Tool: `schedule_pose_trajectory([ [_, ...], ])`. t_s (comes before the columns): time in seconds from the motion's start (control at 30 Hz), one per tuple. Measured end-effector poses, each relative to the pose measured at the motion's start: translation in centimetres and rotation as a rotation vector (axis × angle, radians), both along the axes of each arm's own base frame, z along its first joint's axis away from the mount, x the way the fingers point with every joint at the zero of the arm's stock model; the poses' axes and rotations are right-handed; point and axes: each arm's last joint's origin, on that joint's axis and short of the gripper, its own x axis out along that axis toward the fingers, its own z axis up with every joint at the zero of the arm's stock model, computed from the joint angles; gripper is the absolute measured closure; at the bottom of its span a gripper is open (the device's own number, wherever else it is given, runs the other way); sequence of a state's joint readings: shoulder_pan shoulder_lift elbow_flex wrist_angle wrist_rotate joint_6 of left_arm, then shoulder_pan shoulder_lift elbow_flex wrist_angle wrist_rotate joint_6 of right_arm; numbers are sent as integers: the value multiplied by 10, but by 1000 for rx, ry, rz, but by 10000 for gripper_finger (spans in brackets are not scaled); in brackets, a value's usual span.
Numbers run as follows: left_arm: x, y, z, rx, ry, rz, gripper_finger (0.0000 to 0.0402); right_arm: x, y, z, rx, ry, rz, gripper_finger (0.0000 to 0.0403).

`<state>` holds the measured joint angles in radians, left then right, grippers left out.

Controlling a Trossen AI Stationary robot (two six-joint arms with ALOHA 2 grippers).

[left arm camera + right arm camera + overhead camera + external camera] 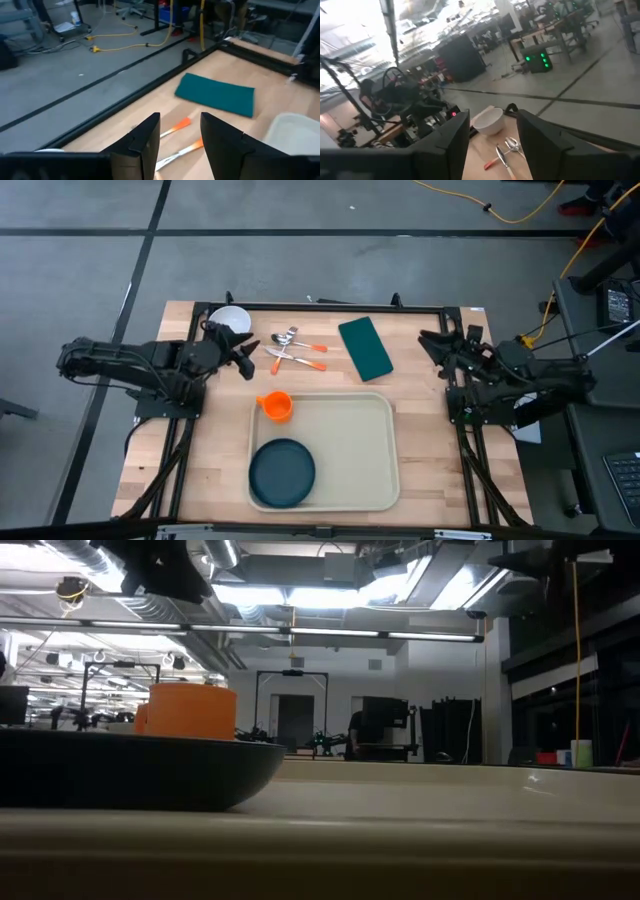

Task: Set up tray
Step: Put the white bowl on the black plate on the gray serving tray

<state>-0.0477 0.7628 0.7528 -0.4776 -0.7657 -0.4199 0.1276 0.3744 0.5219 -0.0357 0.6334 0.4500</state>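
The beige tray [340, 480] lies on the near middle of the wooden table. A dark teal plate [282, 472] rests in its near left corner and an orange cup [277, 406] stands at its far left corner. My left gripper [247, 358] hovers open at the table's left, above the orange-handled cutlery [296, 352]. In the left wrist view its fingers [145, 145] frame the orange handles [176, 127] with nothing between them. My right gripper [432, 344] stands open and raised at the table's right. A white bowl [230, 319] sits far left.
A dark green napkin [365, 347] lies flat at the far middle, between the cutlery and my right gripper. The table's black frame [330, 307] runs along the far edge. Bare wood lies between the tray and my right arm.
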Motion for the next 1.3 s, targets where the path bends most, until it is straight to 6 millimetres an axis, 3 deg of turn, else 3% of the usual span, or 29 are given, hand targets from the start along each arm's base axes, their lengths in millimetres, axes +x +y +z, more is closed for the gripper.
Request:
schedule_pose_trajectory([
  [0.13,-3,10,-2,-9,26,50,264,7,0,9,6,47,-10,234],
  [0.33,-11,28,-9,-57,202,-3,245,16,-3,8,53,70,-18,234],
  [0.67,-33,55,14,-177,474,-38,168,26,-8,4,91,92,3,234],
  [0.83,-29,80,15,-237,606,-3,153,31,-11,1,96,113,10,234],
  [0.97,-19,102,2,-345,674,-85,156,35,-12,0,98,123,37,234],
  [1.13,-11,127,-28,-480,880,-142,155,36,-12,0,99,123,55,234],
  [1.3,-3,149,-52,-599,926,-148,156,36,-12,0,98,124,56,234],
])
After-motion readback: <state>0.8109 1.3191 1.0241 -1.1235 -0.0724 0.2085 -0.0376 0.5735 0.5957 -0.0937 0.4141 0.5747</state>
